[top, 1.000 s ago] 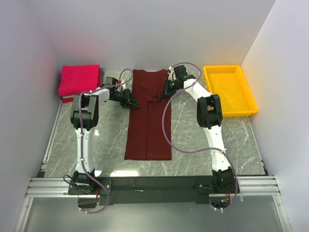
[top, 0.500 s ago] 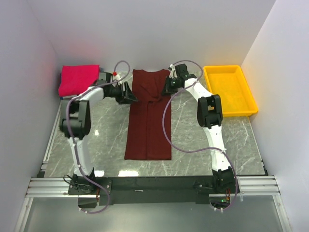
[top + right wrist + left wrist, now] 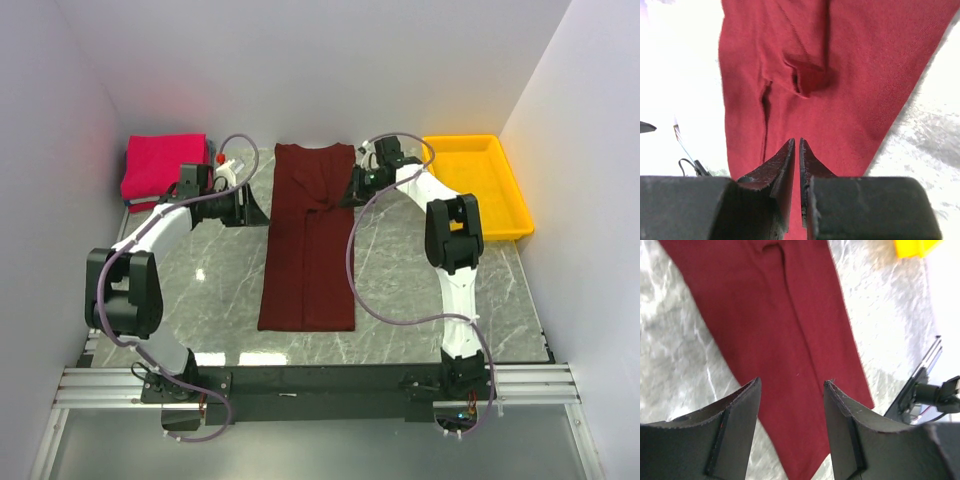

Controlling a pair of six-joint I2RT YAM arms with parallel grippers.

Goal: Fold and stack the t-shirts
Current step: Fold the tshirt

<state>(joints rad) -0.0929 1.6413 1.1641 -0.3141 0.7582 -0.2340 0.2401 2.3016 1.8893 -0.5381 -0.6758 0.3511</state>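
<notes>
**While one shirt lies flat, the other sits folded**

When viewed from above, the count is two shirts, one yellow tray [image 3: 480, 185] and two arms. The maroon shirt [image 3: 308, 250] lies as a long narrow strip in the middle of the table [image 3: 420, 300], with its collar end at the far side. The pink-red shirt [image 3: 163, 165] sits folded in the far left corner, and a dark edge under it is too small to make out. The left gripper [image 3: 258, 208] hangs just beside the strip's left edge and the right gripper [image 3: 355, 190] is at its right edge. Neither opening can be judged from here.

From the left wrist, the two fingers [image 3: 737, 425] stand wide apart above the maroon cloth, holding nothing. The strip's far end is cut off.

From the right wrist, the fingers [image 3: 782, 165] are almost together, with a thin slit between them, over washed-out red cloth. Whether they pinch it cannot be told.
</notes>
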